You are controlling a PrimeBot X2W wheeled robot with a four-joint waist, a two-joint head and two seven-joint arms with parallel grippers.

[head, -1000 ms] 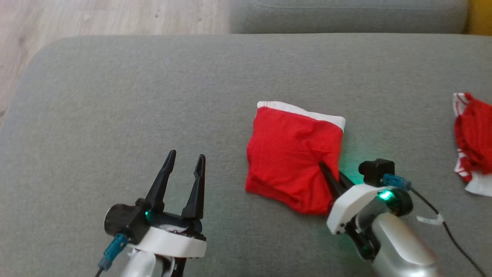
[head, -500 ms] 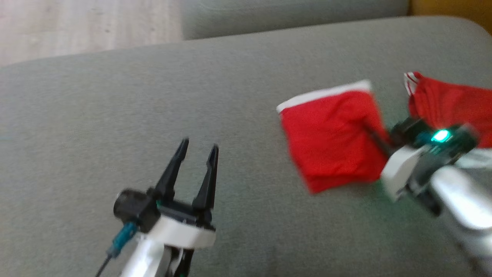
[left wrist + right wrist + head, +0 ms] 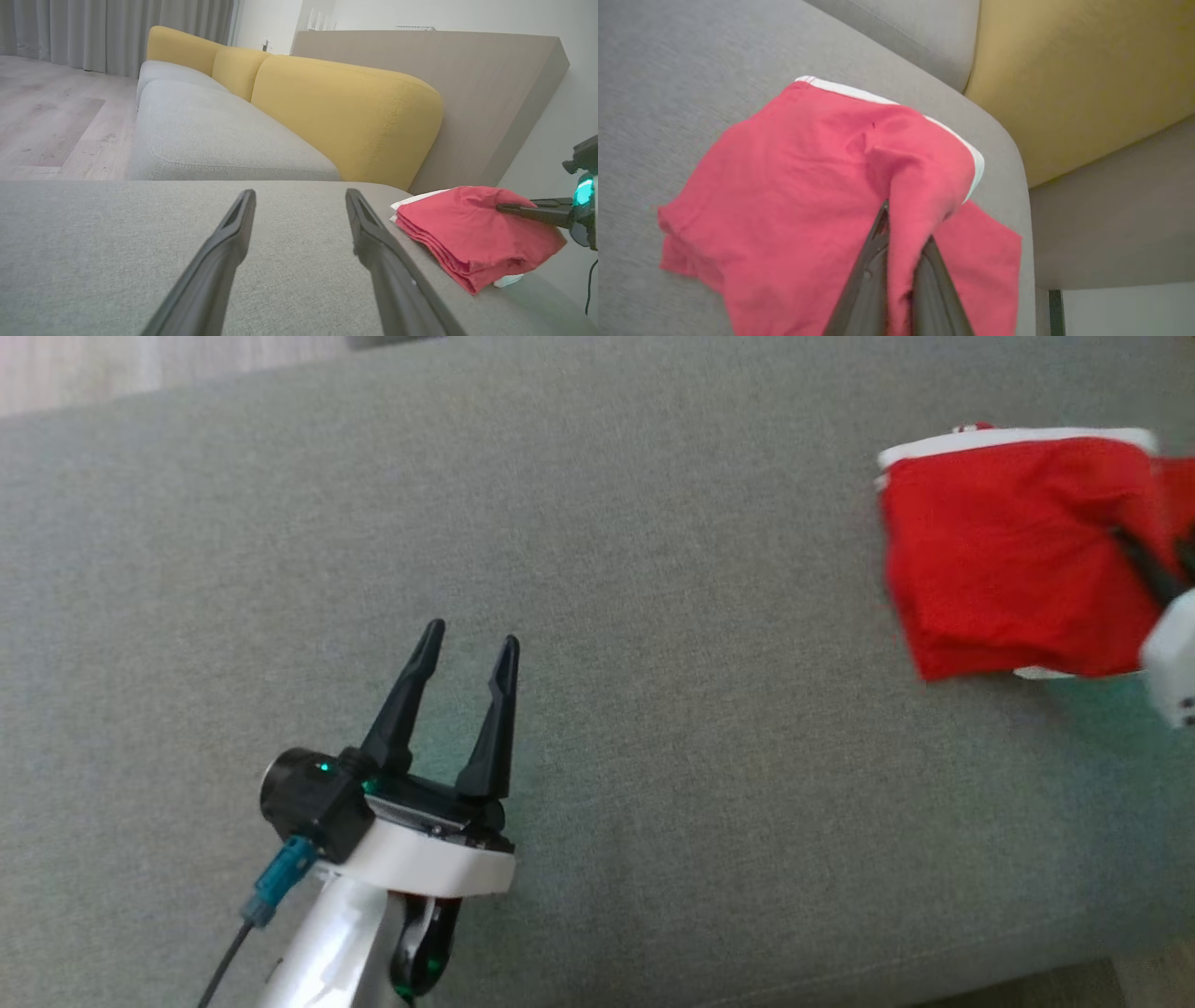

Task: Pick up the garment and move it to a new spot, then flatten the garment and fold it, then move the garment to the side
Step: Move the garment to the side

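The garment is a folded red cloth with a white band, lying on the grey sofa cushion at the far right of the head view. My right gripper is shut on a raised fold near its right edge. The right wrist view shows its dark fingers pinching that fold of the garment. My left gripper stands open over bare cushion, well to the left of the garment. From the left wrist, the garment lies to the right, beyond my left gripper, with the right gripper biting into it.
More red cloth lies under the garment's far side, close to the cushion's rounded edge. Yellow backrests and a second grey seat stand beyond. Wood floor lies to the left.
The head camera has swung, shifting the whole picture. My right gripper has carried the garment to the right, away from the left gripper and over the other red cloth. The left gripper stays open.
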